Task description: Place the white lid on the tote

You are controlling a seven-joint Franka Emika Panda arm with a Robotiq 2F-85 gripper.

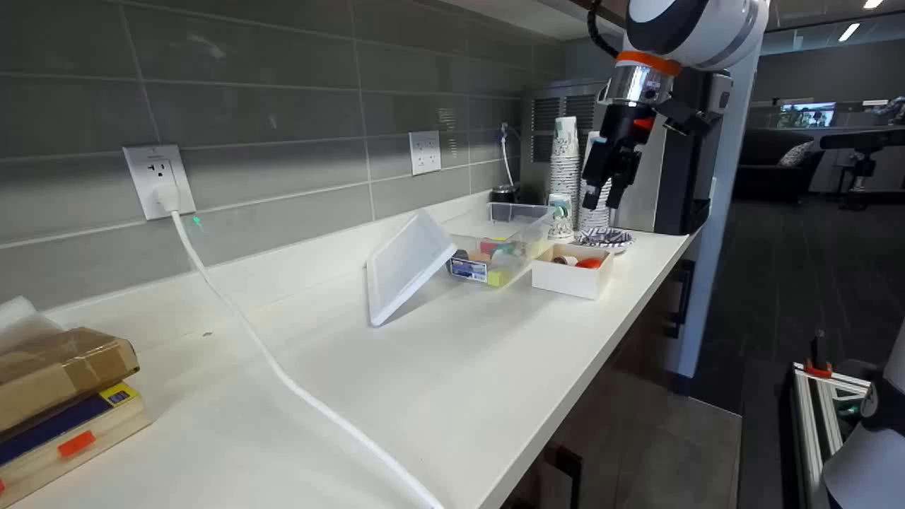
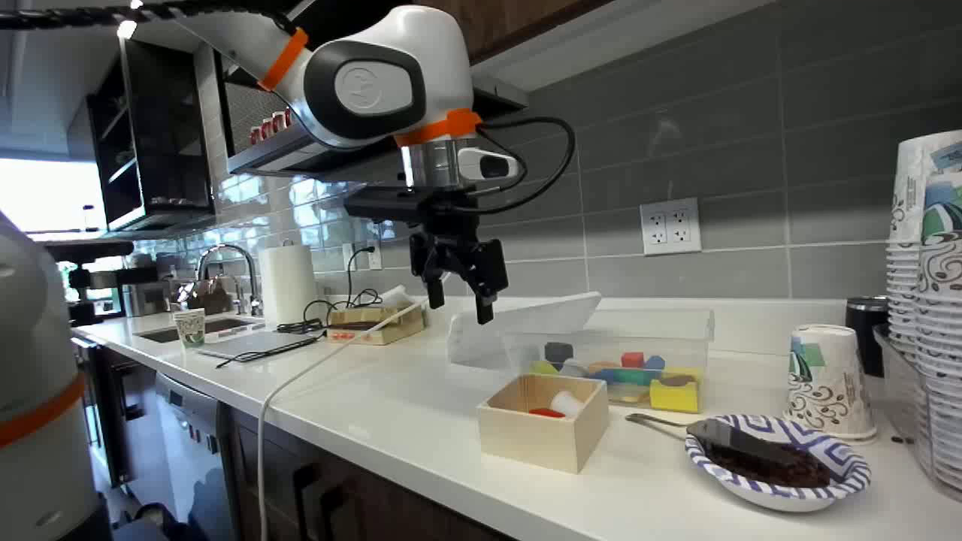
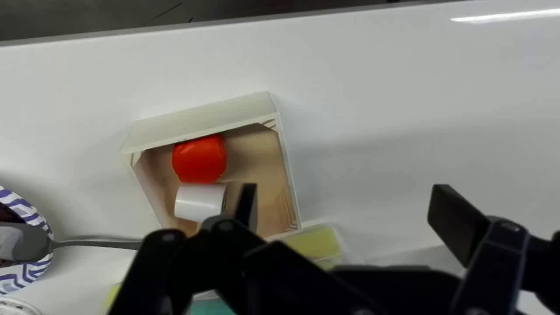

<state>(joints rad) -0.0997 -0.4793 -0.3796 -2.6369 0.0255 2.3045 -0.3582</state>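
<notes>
Jaws are sitting closest to the wrist camera, spread wide, clear gap showing between them. From both exterior views I'm seeing them hanging well above the tabletop [image 1: 452, 396], pointing down. White lid [image 1: 410, 265] is leaning at a tilt against the end of the tote [image 2: 601, 342], low edge resting on the tabletop. Tote is standing upright, coloured items [image 2: 632, 361] showing through its clear wall. Wooden box [image 2: 537, 439] is sitting just beside the tote; in wrist view I'm making out a red item [image 3: 199, 159] and a white cylinder [image 3: 200, 202] inside. Patterned plate [image 2: 782, 500] is holding dark contents [image 2: 797, 469], type unclear. White cable [image 1: 283, 375] is running across the tabletop, its plug [image 1: 167, 196] sitting in a wall outlet [image 1: 145, 180].
</notes>
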